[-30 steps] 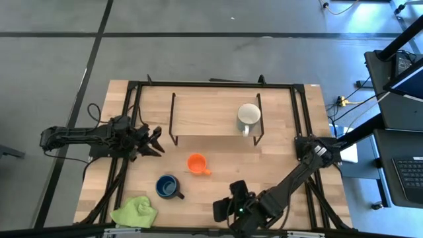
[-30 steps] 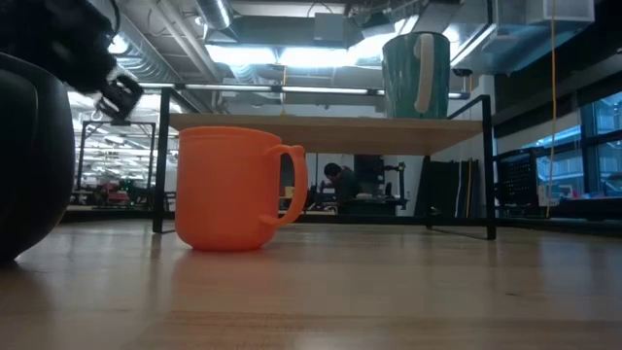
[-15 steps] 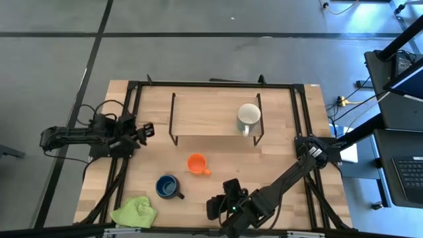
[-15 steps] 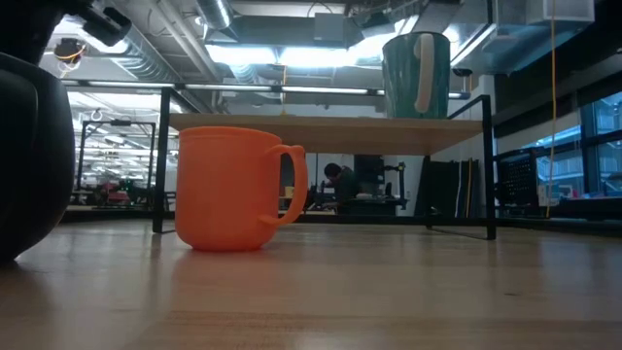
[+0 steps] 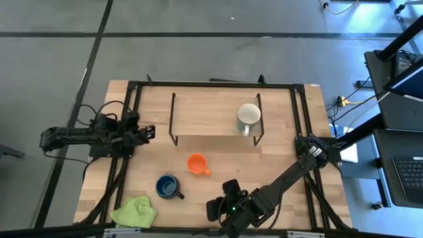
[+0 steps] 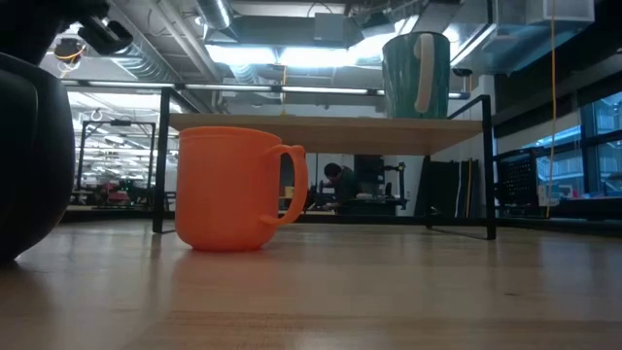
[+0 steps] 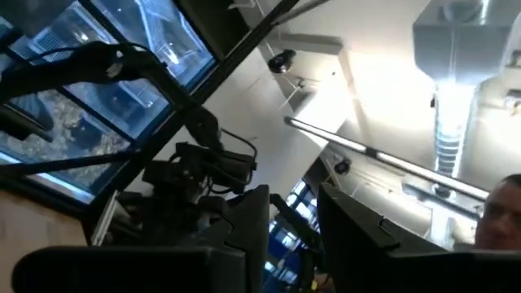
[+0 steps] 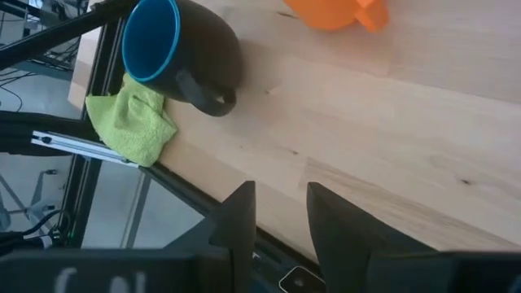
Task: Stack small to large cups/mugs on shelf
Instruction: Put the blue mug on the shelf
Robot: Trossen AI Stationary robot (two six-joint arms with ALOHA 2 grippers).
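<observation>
The right pincer (image 5: 213, 210) hangs at the near edge of the table (image 5: 284, 178), fingers slightly parted and empty; just ahead of it to its left stands the dark blue mug (image 5: 167, 186) beside a green cloth (image 5: 135, 211), with the orange mug (image 5: 196, 162) a little farther on. Beyond them, the white mug (image 5: 248, 116) stands on the right end of the shelf (image 5: 201, 112). The left pincer (image 5: 147, 131) waits off the shelf's left end, partly open and empty.

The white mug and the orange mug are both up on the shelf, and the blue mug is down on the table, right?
Not quite. Only the white mug is on the shelf. The orange mug stands on the table, as does the blue mug. The high view shows it.
</observation>
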